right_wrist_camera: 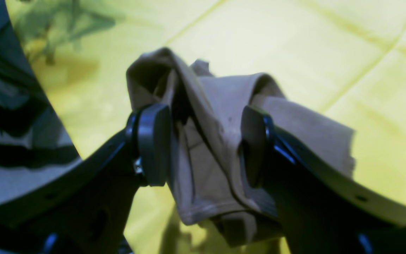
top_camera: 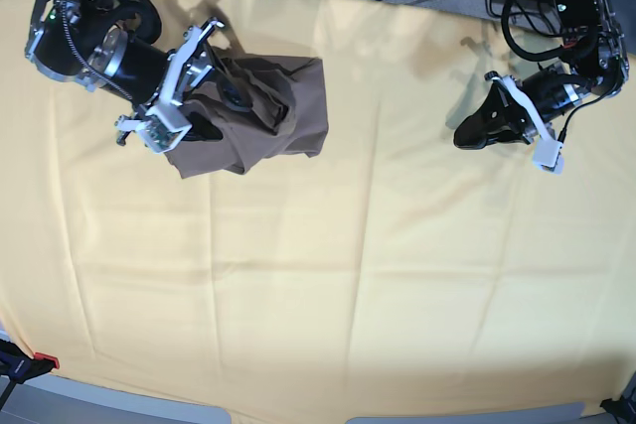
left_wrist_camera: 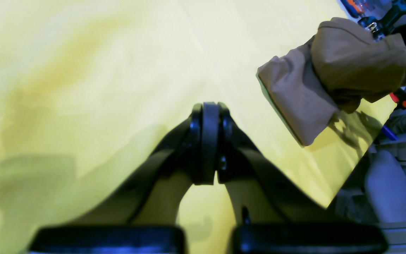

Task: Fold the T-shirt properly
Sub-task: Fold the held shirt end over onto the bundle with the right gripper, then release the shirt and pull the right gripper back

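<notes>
T-shirt (top_camera: 260, 111) lying bunched on the cloth (top_camera: 328, 285) at the base view's upper left, between the right gripper (top_camera: 194, 81) jaws. Left gripper (top_camera: 475, 133) sitting well apart at upper right, over the cloth covering the counter.

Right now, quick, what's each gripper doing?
Left gripper: shut, holding nothing.
Right gripper: fingers apart around the bunched taupe-brown T-shirt; firm grip cannot be told.

One T-shirt (top_camera: 263, 106). One yellow cloth (top_camera: 328, 285) beneath it. Two grippers: left (top_camera: 467, 134), right (top_camera: 194, 96).
</notes>
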Controlling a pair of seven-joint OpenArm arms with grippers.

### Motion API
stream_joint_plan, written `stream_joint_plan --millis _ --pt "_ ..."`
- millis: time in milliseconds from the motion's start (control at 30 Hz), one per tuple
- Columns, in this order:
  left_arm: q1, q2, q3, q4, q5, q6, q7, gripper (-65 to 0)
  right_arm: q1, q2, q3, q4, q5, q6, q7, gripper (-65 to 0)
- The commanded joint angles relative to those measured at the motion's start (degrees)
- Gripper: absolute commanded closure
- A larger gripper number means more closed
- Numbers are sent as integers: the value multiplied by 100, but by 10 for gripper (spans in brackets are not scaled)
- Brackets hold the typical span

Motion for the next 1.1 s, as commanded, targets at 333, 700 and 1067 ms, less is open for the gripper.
stream_joint_plan --millis 333,700,1067 --pt "-33 -79 -33 94 -153 -47 -146 0 37 37 -92 70 -273 8 623 -49" --pt "-33 -79 -33 94 -153 -47 -146 0 109 35 -138 72 -260 8 1523 0" --pt "-9 -76 -33 94 -153 -47 -144 0 968 -15 -2417 70 -1517 8 1762 0"
